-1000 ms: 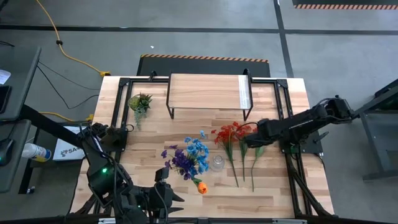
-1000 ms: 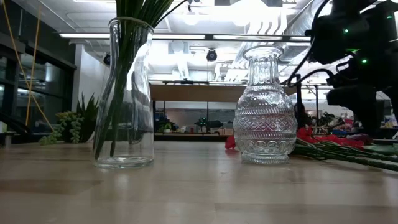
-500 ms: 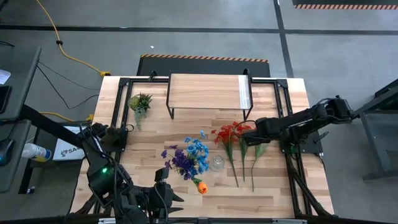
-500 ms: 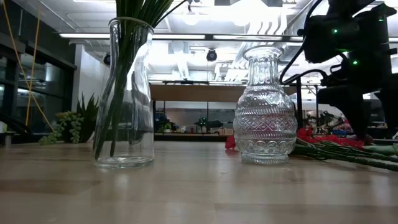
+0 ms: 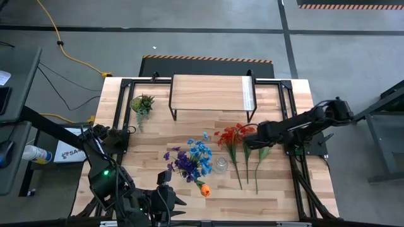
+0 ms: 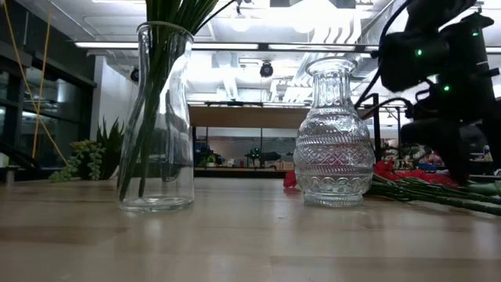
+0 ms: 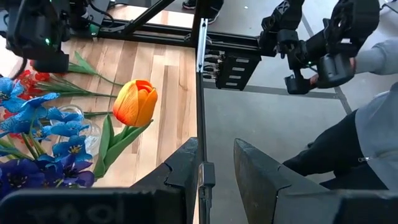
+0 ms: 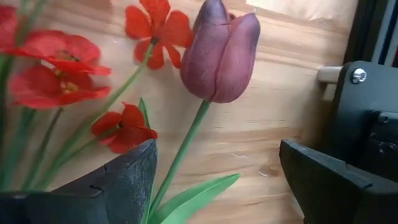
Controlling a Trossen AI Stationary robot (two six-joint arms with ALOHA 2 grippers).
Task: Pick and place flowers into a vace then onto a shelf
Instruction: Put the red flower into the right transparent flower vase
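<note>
Blue and purple flowers (image 5: 191, 159) and an orange tulip (image 7: 135, 102) stand with their stems in a tall clear vase (image 6: 156, 117). Next to it stands an empty patterned glass vase (image 6: 333, 137). Red flowers (image 5: 233, 135) and a dark maroon tulip (image 8: 221, 53) lie flat on the table. My right gripper (image 8: 217, 180) is open, pointing down, with a finger on either side of the tulip's stem (image 8: 186, 137). My left gripper (image 7: 214, 171) waits at the near edge with a narrow gap between its fingers and nothing in it. The shelf (image 5: 211, 93) stands at the far side.
A small spiky potted plant (image 5: 142, 104) sits at the far left. Black frame rails (image 5: 289, 120) run along the table's sides. In the left wrist view a person (image 7: 367, 112) stands beyond the table's edge, holding control handles. Bare wood lies at the near right.
My right gripper has come down a little over the flowers lying on the table, staying open. The flowers and both vases have kept their places.
</note>
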